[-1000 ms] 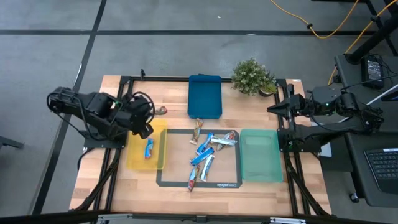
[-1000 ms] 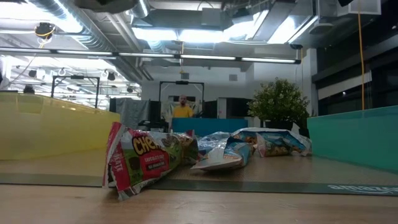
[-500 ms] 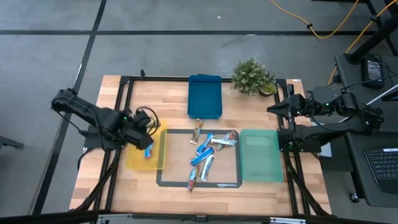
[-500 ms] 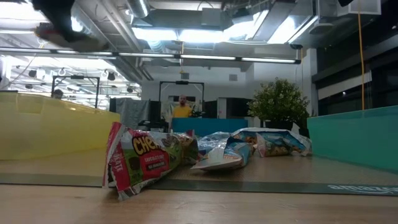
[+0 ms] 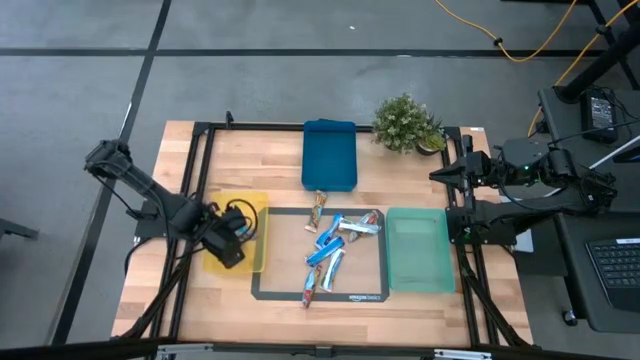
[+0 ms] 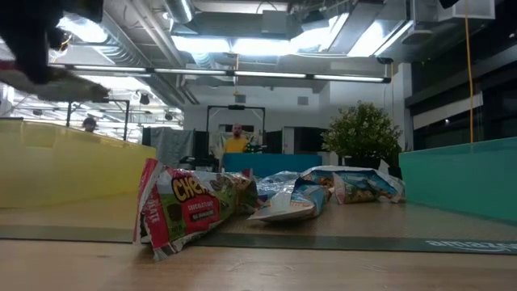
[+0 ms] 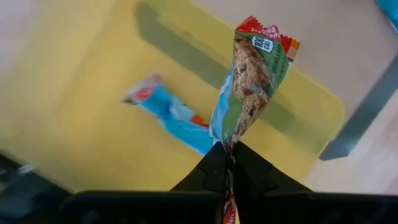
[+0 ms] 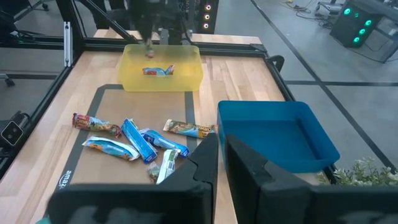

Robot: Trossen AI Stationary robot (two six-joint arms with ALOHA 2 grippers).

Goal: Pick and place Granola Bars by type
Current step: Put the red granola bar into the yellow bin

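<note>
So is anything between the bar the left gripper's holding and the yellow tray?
Nothing visible. The left gripper holds the granola bar directly above the yellow tray, where only a blue bar lies, off to one side.

Three trays: one yellow, one blue, one green. Two plants. Two arms

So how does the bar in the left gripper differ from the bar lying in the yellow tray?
The held bar has a green, red-tipped wrapper; the tray bar is blue. The held bar hangs pinched in the left gripper above the yellow tray; the tray bar lies flat and untouched. Both are shiny wrapped granola bars.
</note>
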